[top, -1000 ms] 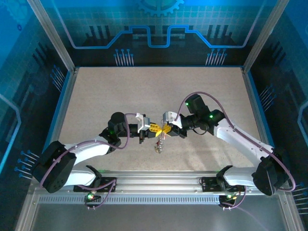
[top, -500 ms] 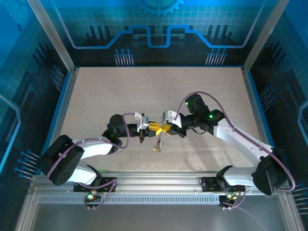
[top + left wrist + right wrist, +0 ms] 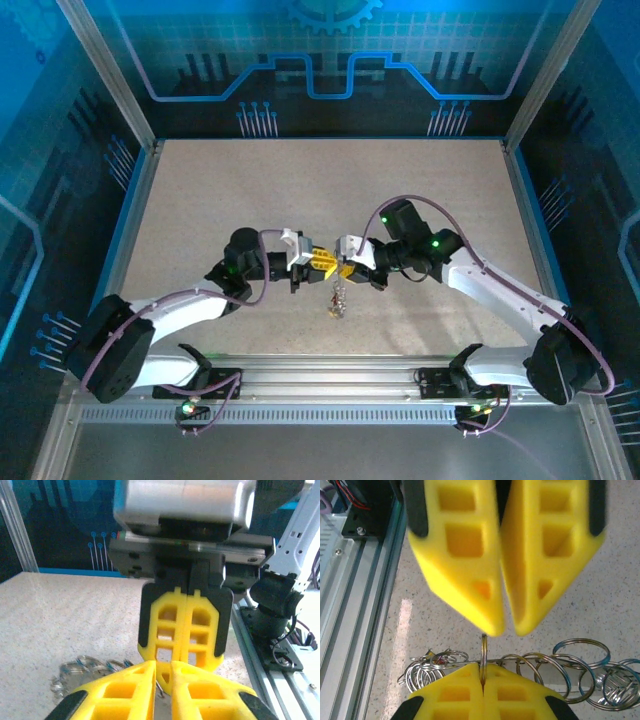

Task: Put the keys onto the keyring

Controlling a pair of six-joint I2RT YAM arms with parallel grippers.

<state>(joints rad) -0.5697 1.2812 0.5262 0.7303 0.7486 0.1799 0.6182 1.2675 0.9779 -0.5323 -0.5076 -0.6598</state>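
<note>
My right gripper (image 3: 483, 672) is shut on the keyring (image 3: 483, 647), a thin silver loop seen edge-on that stands up from between its yellow pads. Facing it tip to tip, my left gripper (image 3: 507, 626) has its jaws a narrow gap apart, and the loop's top sits just under one fingertip, outside that gap. From above, the left gripper (image 3: 322, 262) and right gripper (image 3: 346, 268) meet over the table's middle. A string of linked silver rings (image 3: 580, 667) trails from the grip to a bunch (image 3: 338, 305). A red and yellow speck (image 3: 431, 655) shows in that bunch; I cannot make out the keys themselves.
The speckled tabletop (image 3: 250, 190) lies open behind and to both sides of the grippers. An aluminium rail (image 3: 330, 375) with the arm bases runs along the near edge. The right arm's base (image 3: 280, 615) stands well away from the left gripper.
Both grippers have stayed almost in place, and the hanging bunch of rings swung right. The left jaws have eased apart a little.
</note>
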